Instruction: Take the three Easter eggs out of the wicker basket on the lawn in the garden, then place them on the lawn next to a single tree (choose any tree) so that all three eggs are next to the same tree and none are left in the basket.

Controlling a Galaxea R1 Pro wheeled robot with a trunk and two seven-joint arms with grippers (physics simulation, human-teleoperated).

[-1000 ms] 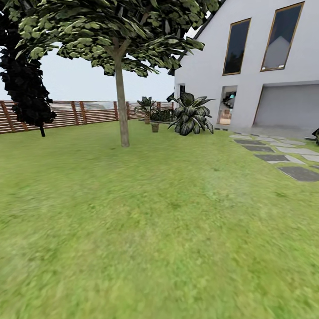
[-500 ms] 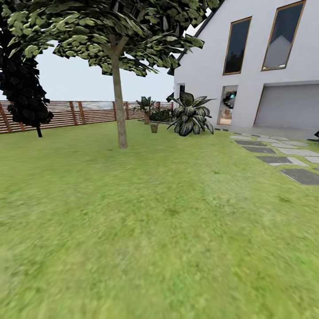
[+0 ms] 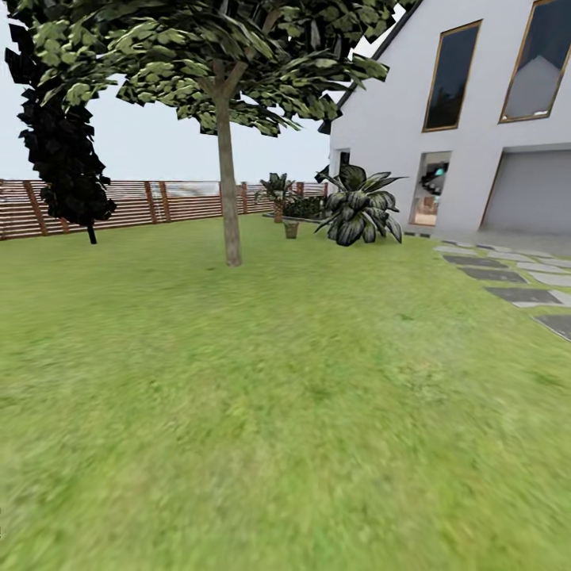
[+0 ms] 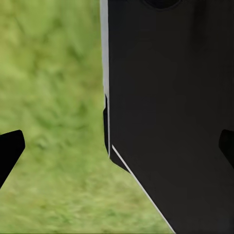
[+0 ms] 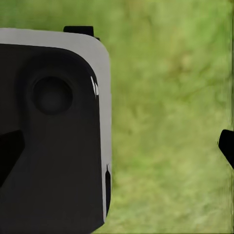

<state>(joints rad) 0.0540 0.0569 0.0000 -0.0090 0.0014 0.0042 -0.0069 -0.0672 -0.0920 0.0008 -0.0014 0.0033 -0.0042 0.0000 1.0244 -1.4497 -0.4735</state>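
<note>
Garden before you: mottled lawn (image 3: 285,396), straight grey-brown tree (image 3: 230,206).
Your left pincer (image 4: 117,146) and right pincer (image 5: 117,146) stand spread, dark tips wide apart over grass.

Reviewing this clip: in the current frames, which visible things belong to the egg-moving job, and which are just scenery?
Job-related:
- tree, broad canopy, grey-brown trunk
- lawn
- left gripper and right gripper, fingertips apart over grass

Scenery:
- dark narrow tree
- wooden fence
- leafy bush
- white house
- paving slabs

Lawn (image 3: 301,412): wide mottled grass; tree (image 3: 230,206) trunk rooted in it; grey paving slabs (image 3: 507,285) at right edge.
</note>
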